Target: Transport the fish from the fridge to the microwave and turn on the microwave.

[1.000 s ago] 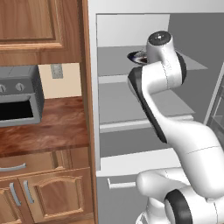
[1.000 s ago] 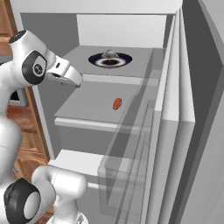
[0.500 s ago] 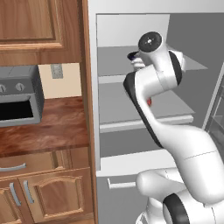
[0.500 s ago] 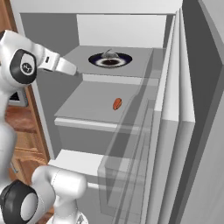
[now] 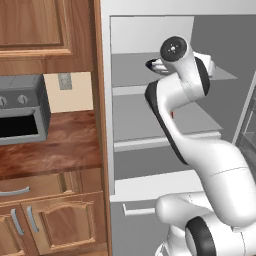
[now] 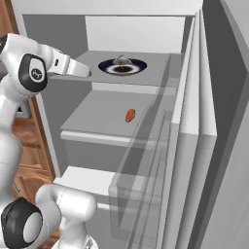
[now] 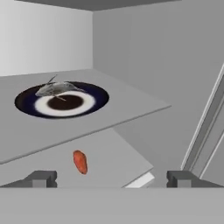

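Observation:
The fish (image 7: 57,89) is a small pale grey lump lying on a dark-rimmed round bowl (image 7: 99,99) on the upper shelf of the open fridge (image 7: 131,52). From the right base view, the fish (image 6: 121,60) and bowl (image 6: 142,66) sit mid-shelf in the fridge (image 6: 97,114). My gripper (image 7: 112,179) is open with nothing between its fingertips (image 7: 41,178), level with the upper shelf and short of the bowl. Seen from the right base, the gripper (image 6: 85,72) hovers at the shelf's left front edge. The microwave is out of view.
A small orange-red item (image 6: 130,115) lies on the lower shelf, below the gripper's line (image 7: 79,162). The open fridge door (image 6: 165,160) with clear bins stands to the right. Left of the fridge (image 5: 140,120) are a grey knobbed oven (image 5: 20,115), a wooden counter (image 5: 50,150) and cupboards.
The arm has lifted the hand from between the shelves to upper-shelf height and pointed it more at the bowl. The jaws stayed open.

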Controlling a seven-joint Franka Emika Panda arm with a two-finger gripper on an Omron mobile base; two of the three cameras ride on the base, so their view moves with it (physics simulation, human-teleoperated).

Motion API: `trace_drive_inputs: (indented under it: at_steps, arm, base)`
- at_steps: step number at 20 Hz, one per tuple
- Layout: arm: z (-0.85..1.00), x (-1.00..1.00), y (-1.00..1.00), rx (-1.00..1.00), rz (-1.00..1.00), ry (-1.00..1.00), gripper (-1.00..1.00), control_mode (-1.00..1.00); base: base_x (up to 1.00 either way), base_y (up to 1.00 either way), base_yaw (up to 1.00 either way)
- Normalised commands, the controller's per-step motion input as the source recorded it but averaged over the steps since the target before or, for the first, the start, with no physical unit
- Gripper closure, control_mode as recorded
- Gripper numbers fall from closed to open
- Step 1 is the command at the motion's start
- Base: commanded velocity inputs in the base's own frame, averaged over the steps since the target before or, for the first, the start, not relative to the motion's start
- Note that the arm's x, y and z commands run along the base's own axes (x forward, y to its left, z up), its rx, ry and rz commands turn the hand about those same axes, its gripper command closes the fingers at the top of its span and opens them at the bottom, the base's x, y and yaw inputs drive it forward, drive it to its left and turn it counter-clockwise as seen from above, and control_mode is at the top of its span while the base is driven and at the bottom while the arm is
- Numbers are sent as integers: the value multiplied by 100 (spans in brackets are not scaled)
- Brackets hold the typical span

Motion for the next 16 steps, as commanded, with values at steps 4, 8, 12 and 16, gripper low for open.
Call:
trace_drive_inputs:
  at_steps: [4, 8, 12, 16]
  arm:
    - [29, 30, -4, 0, -2, 0, -100, -100]
    - [1, 34, -5, 0, -1, 0, -100, -100]
    - [-8, 36, -7, 0, 0, -1, -100, -100]
    - [-11, 37, -8, 0, 0, -3, -100, -100]
  base:
    - [0, 0, 0]
    - [0, 0, 0]
    - [0, 0, 0]
    - [0, 0, 0]
